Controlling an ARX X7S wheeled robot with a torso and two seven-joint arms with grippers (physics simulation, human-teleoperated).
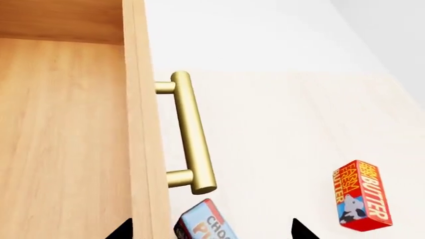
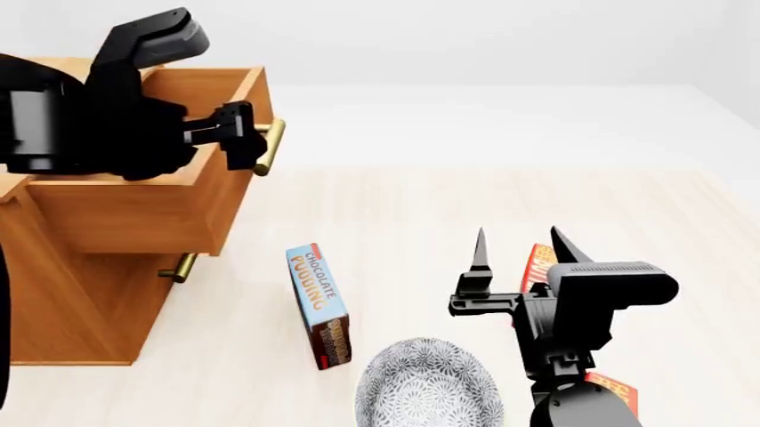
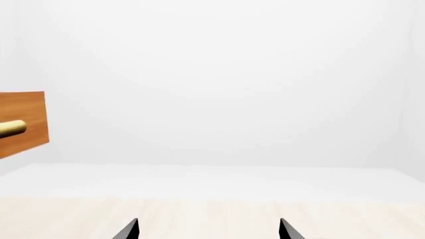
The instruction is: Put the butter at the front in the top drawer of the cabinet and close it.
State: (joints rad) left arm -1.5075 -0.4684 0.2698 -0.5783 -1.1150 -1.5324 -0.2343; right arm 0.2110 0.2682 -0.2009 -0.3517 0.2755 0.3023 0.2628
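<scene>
While the top drawer point(image 2: 142, 209) stands open, both the left claw point(image 2: 244, 133) and right claw point(image 2: 519, 251) gape empty, so the right could grab the wrong butter point(image 2: 538, 264).

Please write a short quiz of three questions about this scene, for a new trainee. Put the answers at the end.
1. True or false: the top drawer of the cabinet is pulled out.
2. Which item lies nearest the cabinet: A) the butter, B) the chocolate pudding box, C) the patterned bowl?
3. Fill in: the right pincer is ____ and holds nothing.

Key
1. True; the left pincer hangs near its brass handle.
2. B.
3. Open.
</scene>
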